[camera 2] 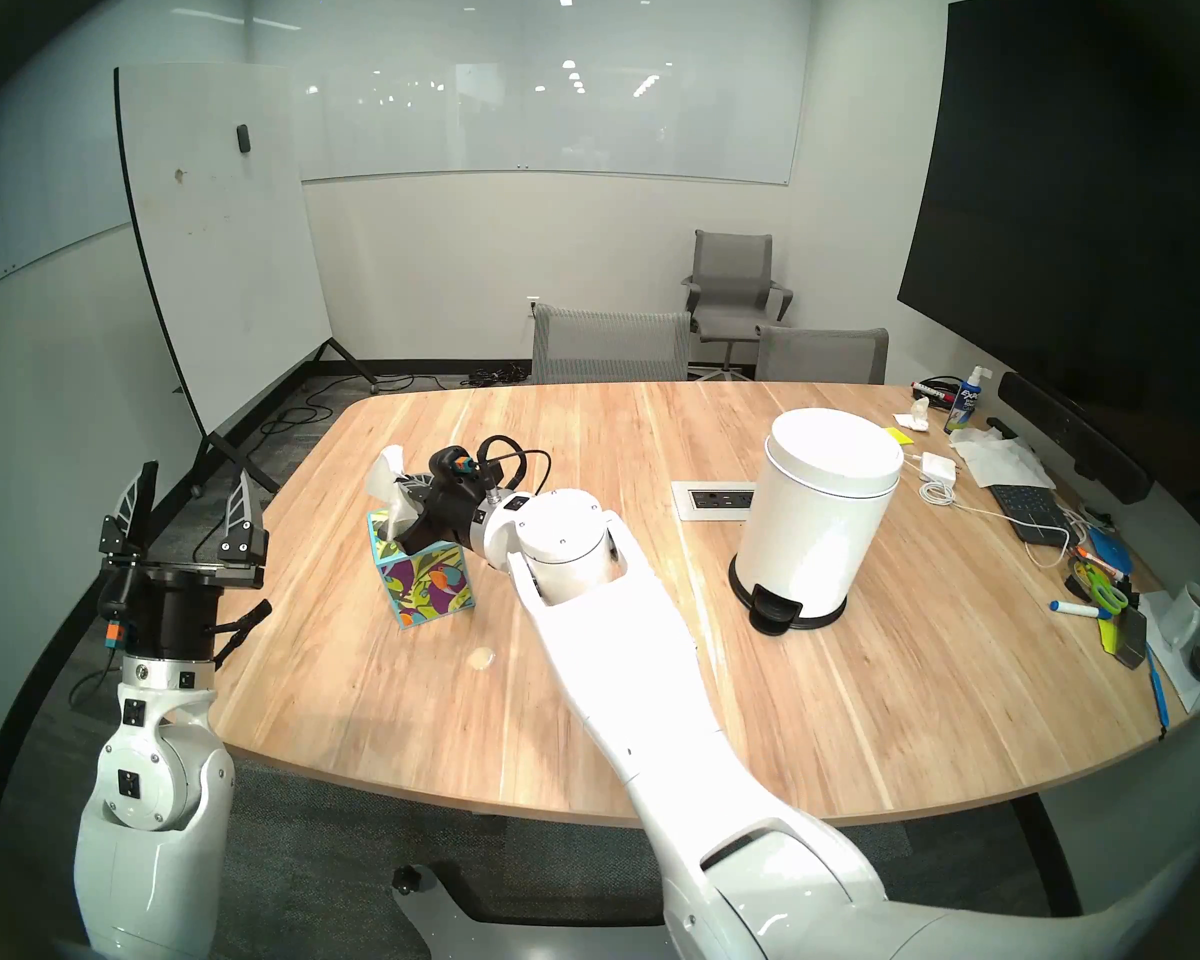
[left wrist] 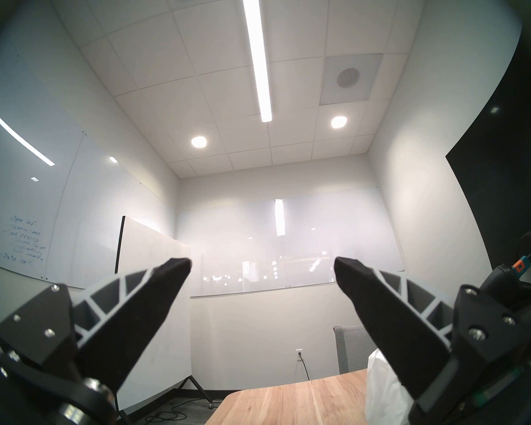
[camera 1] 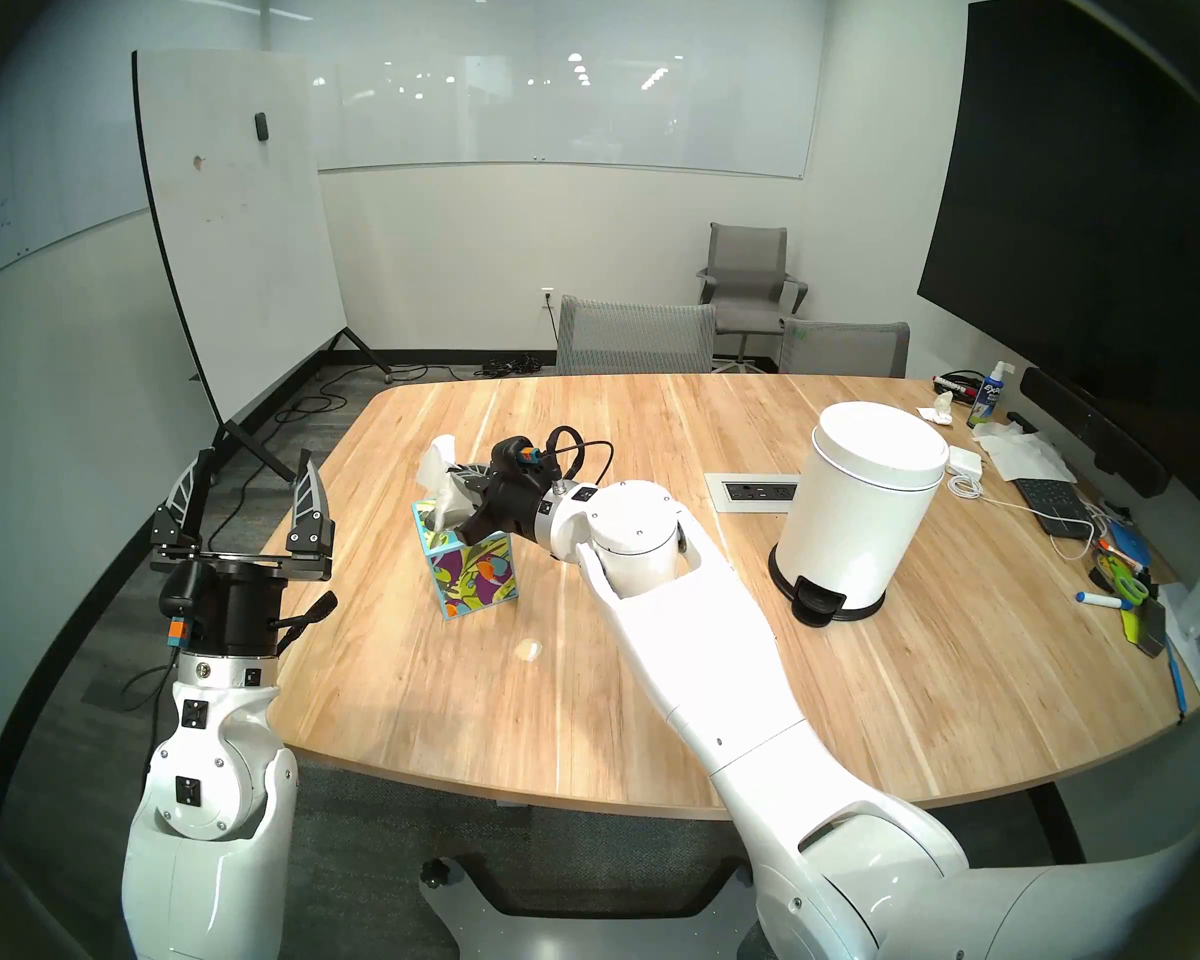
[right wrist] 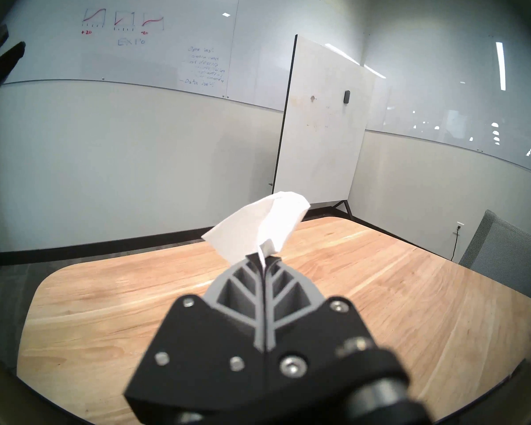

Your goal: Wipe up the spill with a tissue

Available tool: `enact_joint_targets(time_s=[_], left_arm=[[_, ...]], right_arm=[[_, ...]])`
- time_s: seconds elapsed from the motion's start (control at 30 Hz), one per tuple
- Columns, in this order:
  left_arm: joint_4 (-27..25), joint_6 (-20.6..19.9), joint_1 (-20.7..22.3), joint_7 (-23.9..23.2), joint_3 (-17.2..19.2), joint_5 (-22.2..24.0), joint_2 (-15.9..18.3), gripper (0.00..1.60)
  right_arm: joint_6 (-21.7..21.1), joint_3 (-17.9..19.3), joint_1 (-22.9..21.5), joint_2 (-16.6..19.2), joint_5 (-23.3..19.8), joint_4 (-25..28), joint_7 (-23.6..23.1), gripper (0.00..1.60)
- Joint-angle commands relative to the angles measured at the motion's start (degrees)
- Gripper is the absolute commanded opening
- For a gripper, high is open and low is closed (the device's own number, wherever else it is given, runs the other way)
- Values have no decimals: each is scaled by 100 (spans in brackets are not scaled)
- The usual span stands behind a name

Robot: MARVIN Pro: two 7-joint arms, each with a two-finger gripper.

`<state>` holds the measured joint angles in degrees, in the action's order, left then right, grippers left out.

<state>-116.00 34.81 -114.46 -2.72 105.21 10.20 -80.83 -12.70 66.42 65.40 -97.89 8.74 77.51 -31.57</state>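
Your right pincer (right wrist: 262,257) is clamping a white tissue (right wrist: 258,225) that is trailing down into the patterned tissue box (camera 1: 471,567), so the sheet is not yet fully out. Your left pincer (camera 1: 249,498) is hanging released beside the table (camera 1: 630,683), gripping nothing. Nothing is wiped yet: the pale spill (camera 1: 529,650) is sitting on the wood just in front of the box. I can't see inside the lidded white bin (camera 1: 860,508).
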Motion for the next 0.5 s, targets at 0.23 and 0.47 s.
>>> enact_joint_targets(time_s=[0.23, 0.47], left_arm=[[-94, 45, -10, 4, 11, -2, -10, 160], [-96, 46, -11, 4, 11, -3, -10, 160]], right_arm=[[-18, 35, 653, 205, -14, 1070, 142, 0], [-243, -15, 855, 285, 61, 1484, 240, 0]])
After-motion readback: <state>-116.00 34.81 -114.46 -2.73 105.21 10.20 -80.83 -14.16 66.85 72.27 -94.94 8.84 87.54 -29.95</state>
